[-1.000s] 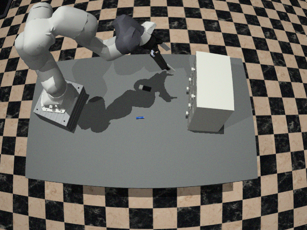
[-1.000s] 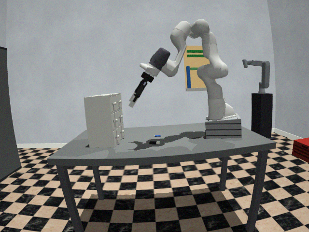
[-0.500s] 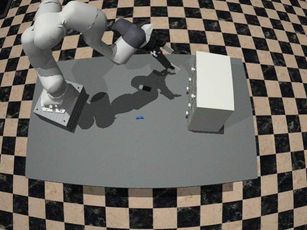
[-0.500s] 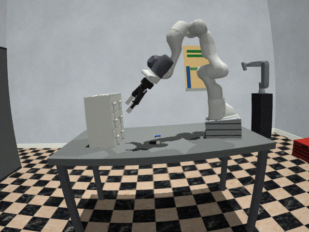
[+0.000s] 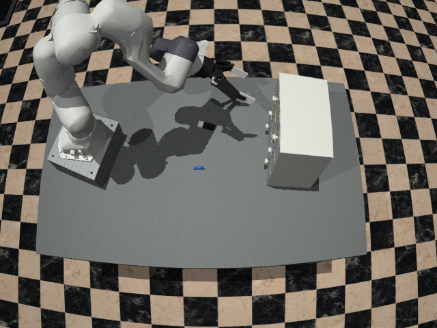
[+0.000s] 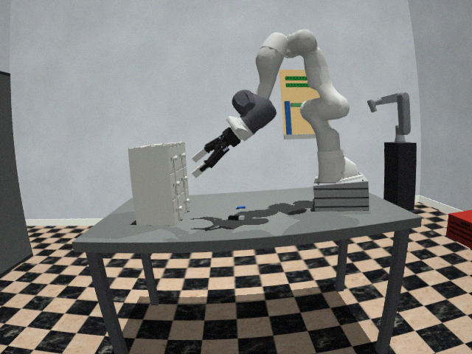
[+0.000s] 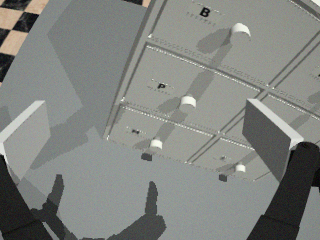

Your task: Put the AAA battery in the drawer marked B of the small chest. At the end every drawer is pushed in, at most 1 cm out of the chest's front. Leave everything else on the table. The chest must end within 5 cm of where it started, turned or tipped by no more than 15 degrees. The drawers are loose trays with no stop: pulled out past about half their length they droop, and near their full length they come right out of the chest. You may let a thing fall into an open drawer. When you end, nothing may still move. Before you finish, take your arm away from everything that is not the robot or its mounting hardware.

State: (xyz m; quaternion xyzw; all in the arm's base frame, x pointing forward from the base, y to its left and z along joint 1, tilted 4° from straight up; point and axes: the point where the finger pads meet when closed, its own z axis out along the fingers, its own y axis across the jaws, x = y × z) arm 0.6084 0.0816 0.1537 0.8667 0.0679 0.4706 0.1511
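item: grey flat-topped bench [image 5: 197, 225] on four legs, over a black-and-tan chequered floor [image 5: 212, 300].

item: white multi-jointed robot arm [image 6: 324, 110] with dark grey wrist, mounted on a ribbed grey block [image 5: 106, 155] at the bench's left edge in the top view. pose: upper links fold high above the mount, the forearm slopes down and away from the base, and the wrist tilts the black gripper [image 6: 200, 163] toward the chest front, off the bench surface and apart from the chest.

item: fingers, black with pale flat pads [image 7: 270, 135], spread fully wide, nothing between them.

item: tall white box-shaped chest [image 5: 305, 116] of small drawers with round white knobs, standing near the bench's right edge in the top view, its front facing the arm. all visible drawers sit flush. the drawer marked b [image 7: 214, 27] is the uppermost one seen in the wrist view, in the left column there, with two more below it in that column.

item: small blue cylindrical aaa battery [image 5: 199, 167], lying flat on the bench near its middle, between the arm's mount and the chest, well apart from both.

item: short black-and-white cylinder [image 5: 207, 125], lying on the bench in the arm's shadow, nearer the far edge than the battery.
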